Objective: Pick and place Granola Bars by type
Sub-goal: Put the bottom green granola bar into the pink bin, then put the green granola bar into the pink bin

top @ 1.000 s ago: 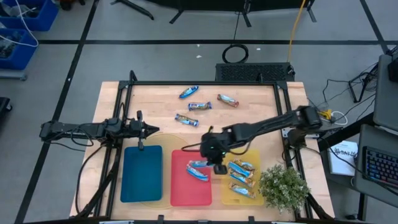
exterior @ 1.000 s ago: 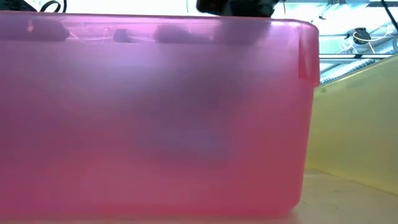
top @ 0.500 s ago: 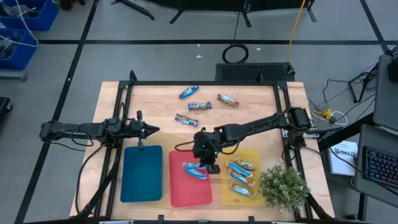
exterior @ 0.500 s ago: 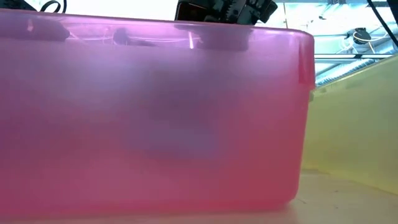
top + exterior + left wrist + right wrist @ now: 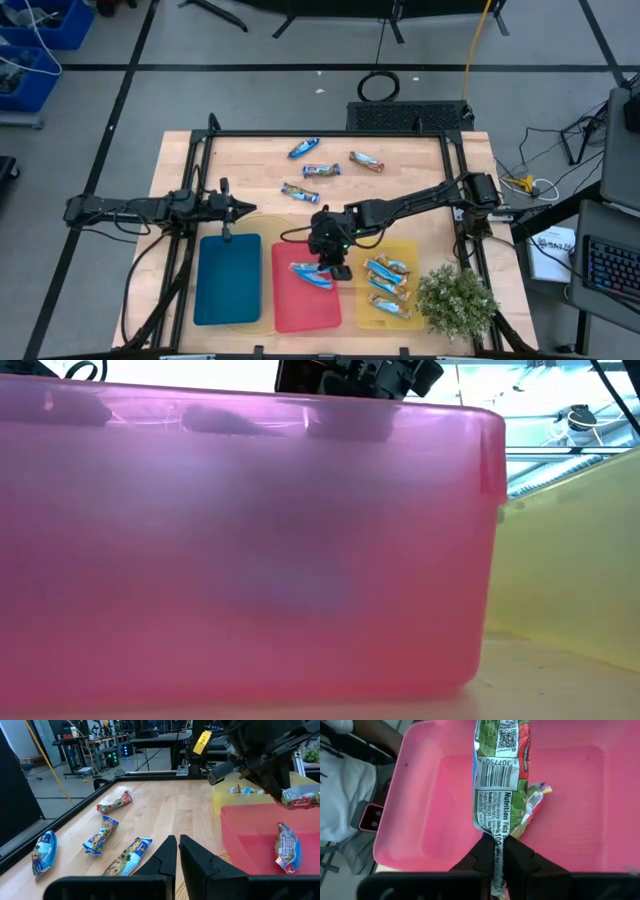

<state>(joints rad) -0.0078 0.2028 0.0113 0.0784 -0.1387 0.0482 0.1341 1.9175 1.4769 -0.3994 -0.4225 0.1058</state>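
My right gripper [image 5: 335, 262] hovers over the red tray [image 5: 300, 310], starting to open on a granola bar [image 5: 500, 775] whose wrapper shows a green and white label side. A second bar [image 5: 287, 847] lies flat on the red tray's floor beneath it. The held bar also shows in the left wrist view [image 5: 300, 800]. Several bars [image 5: 387, 280] lie in the yellow tray [image 5: 372, 318]. Several more lie on the table's far part [image 5: 321, 171]. My left gripper [image 5: 240, 208] is shut and empty, beyond the far edge of the blue tray [image 5: 228, 280]. My right gripper pinches the crimped end seam [image 5: 496, 842] of the granola bar between its two fingers. The fingers come from above, slanting down, and lie along the bar. The bar reaches out beyond the fingertips, lifted clear above the red tray's floor.
The blue tray holds nothing. A potted plant [image 5: 455, 298] stands at the near right corner. A dark frame [image 5: 330, 133] runs round the table. In the low view the red tray's wall [image 5: 240, 560] fills the picture, with the yellow tray [image 5: 570, 560] beside it.
My right gripper has gone toward the table's left edge with the bar, from the red tray's right rim to over the tray's middle. It has started to open on the bar.
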